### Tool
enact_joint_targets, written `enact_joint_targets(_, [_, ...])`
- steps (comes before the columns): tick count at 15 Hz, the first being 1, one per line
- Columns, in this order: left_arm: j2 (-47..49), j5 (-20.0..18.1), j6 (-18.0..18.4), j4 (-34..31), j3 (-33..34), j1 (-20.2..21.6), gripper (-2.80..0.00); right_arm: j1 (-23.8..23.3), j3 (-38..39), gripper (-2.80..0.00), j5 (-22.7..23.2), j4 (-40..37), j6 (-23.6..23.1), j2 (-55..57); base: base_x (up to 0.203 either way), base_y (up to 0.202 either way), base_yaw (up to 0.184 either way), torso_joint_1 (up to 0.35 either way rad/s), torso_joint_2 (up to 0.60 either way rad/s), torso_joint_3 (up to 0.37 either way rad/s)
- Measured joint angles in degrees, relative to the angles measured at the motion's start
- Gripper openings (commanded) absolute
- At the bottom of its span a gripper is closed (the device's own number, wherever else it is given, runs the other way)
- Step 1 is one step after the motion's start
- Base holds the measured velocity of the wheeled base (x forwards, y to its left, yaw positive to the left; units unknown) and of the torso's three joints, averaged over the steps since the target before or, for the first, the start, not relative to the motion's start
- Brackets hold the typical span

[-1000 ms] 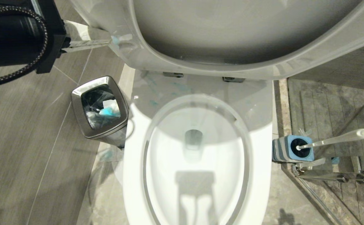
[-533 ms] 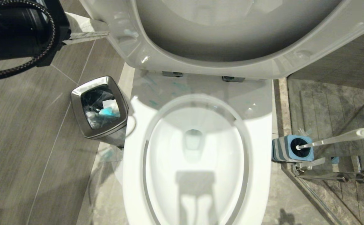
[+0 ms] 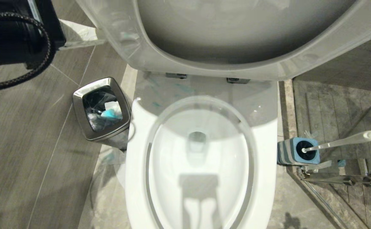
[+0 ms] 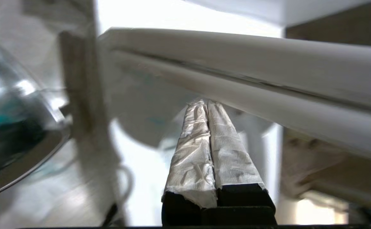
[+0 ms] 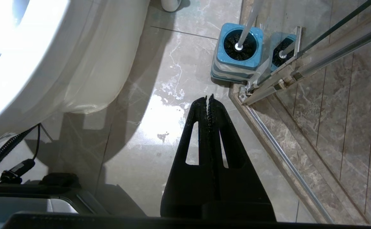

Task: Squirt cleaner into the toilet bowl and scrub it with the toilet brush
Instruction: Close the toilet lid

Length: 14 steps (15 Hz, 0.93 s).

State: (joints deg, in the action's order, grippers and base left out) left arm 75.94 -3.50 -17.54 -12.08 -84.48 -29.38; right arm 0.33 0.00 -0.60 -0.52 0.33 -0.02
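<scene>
toilet bowl (image 3: 201, 165): white, seat and lid (image 3: 236, 35) both raised; water at the drain looks clear; faint pale blue streaks of cleaner (image 3: 155, 83) on the porcelain ledge behind the opening
toilet brush (image 3: 341, 141): on the floor to the bowl's right, white handle leaning out of its grey-and-blue striped holder (image 3: 296, 152); the holder stands just beside the glass shower door frame (image 5: 277, 81)
left gripper (image 4: 204, 103): raised at the bowl's left, near the lid's edge; its 2 tape-wrapped fingers (image 4: 191, 149) are pressed together with nothing between them; well apart from the brush
right gripper (image 5: 209, 97): hangs low over the floor at the bowl's right; its 2 black fingers (image 5: 226, 140) are closed tip to tip and empty; the holder lies ahead of the tips, near but not touching
steel bin (image 3: 102, 109): square, on the floor left of the bowl; holds a blue-stained tissue (image 3: 110, 113)
left arm (image 3: 13, 35): black, with a braided cable, at the upper left of the head view
</scene>
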Motion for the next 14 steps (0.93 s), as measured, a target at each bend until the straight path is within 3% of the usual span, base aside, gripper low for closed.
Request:
enact_joint_targets(4, [-1.07,2.05,10.05,-10.65,-0.09,1.49,-2.8,0.0,0.0,-2.8,-0.02,0.01,0.0,0.0,0.0,0.0,0.0,0.0,0.0,0.0])
enact_joint_targets(14, [-1.27,3.74,11.85,-10.71,-2.18,1.16,-2.8,0.0,0.0,-2.8,0.01,0.01,0.0,0.0,0.0,0.0,0.0,0.0,0.0,0.0])
